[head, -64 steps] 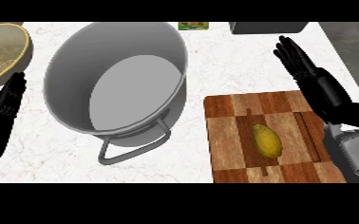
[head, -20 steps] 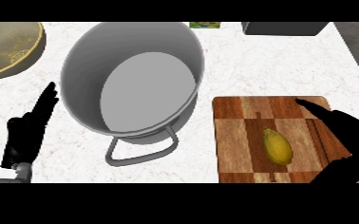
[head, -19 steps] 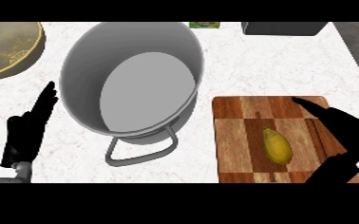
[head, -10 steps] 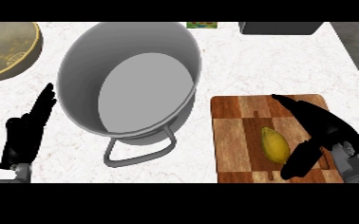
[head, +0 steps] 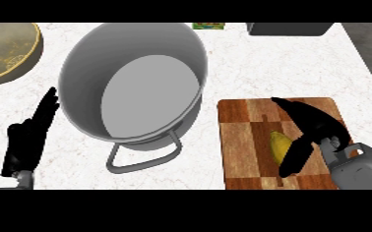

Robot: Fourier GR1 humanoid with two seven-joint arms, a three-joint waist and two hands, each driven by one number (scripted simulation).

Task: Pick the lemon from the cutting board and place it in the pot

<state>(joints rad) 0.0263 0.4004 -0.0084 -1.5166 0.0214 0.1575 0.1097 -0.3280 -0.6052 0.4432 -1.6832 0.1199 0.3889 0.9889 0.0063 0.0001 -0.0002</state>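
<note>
The yellow lemon [head: 277, 144] lies on the wooden cutting board [head: 242, 129] at the lower right. My right hand [head: 314, 124] hovers over the board's right half with its fingers stretched toward the far left. Its thumb [head: 295, 156] points down along the lemon's right side and hides part of it; I cannot tell whether it touches. The hand is open. The big grey pot [head: 78, 64] stands left of the board, nothing inside, one handle [head: 142, 158] toward me. My left hand [head: 27, 138] rests open at the left edge, fingers up.
A round tan dish [head: 15, 49] sits at the far left corner. A dark box [head: 288, 28] and a small green item [head: 208, 26] lie along the counter's back edge. White marble counter [head: 276, 69] shows between pot and box.
My right hand has moved left across the cutting board and come down over the lemon, thumb now beside it. The left hand, pot and lemon have stayed put.
</note>
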